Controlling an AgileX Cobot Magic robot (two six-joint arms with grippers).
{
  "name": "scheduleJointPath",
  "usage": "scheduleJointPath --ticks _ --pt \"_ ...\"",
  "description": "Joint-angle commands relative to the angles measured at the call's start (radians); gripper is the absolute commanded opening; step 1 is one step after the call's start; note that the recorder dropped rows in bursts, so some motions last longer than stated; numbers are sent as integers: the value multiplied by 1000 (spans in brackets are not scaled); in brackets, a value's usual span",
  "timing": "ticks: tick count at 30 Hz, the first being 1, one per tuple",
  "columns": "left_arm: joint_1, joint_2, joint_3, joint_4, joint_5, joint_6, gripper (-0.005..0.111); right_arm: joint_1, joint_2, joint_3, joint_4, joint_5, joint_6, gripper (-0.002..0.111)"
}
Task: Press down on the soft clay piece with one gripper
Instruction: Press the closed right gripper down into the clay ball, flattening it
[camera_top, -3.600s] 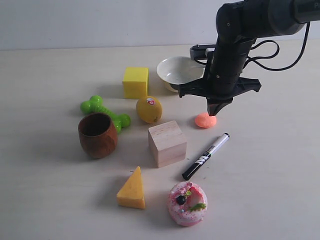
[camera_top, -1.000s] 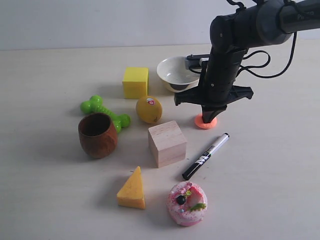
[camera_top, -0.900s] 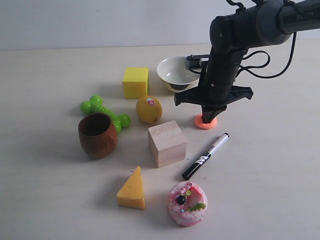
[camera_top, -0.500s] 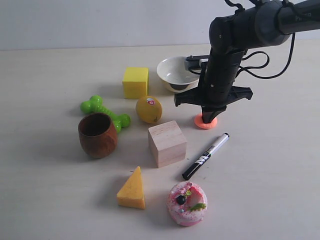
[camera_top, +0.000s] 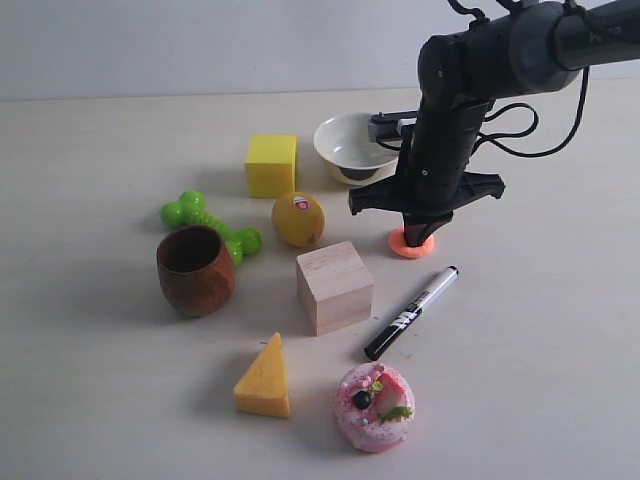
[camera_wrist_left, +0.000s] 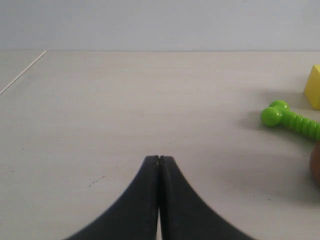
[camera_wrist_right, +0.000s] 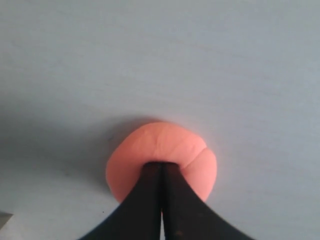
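Note:
The soft clay piece (camera_top: 411, 247) is a small salmon-orange blob on the table, right of the wooden cube. My right gripper (camera_top: 419, 238) points straight down with its shut tips sunk into the clay's top. In the right wrist view the clay (camera_wrist_right: 165, 147) bulges round the closed fingertips (camera_wrist_right: 161, 166), with a crease on one side. My left gripper (camera_wrist_left: 159, 159) is shut and empty, held well above the table; it is outside the exterior view.
Near the clay lie a black marker (camera_top: 411, 312), a wooden cube (camera_top: 334, 286), a white bowl (camera_top: 352, 146) and a lemon (camera_top: 298, 219). Further off stand a yellow block (camera_top: 271, 164), green dumbbell (camera_top: 208, 225), brown cup (camera_top: 195, 269), orange-yellow wedge (camera_top: 265, 379) and pink donut (camera_top: 375, 406).
3.6 s ago the right gripper's tips hung just above the rounded clay. It has since come down onto the clay, which now looks flatter. Over the last second almost nothing has moved.

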Motion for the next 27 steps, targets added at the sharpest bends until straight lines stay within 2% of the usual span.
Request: scheduleJointPath --ticks 1,13,19,27 --pt "-5 -7 0 -2 -8 -2 0 -2 49 18 -11 -11 -10 0" --pt "-5 -7 0 -2 -8 -2 0 -2 58 18 -4 -15 -10 1" --pt "-5 -7 0 -2 -8 -2 0 -2 58 18 -4 -15 -10 17" --pt "-5 -7 0 -2 -8 -2 0 -2 58 18 -4 -15 -10 24"
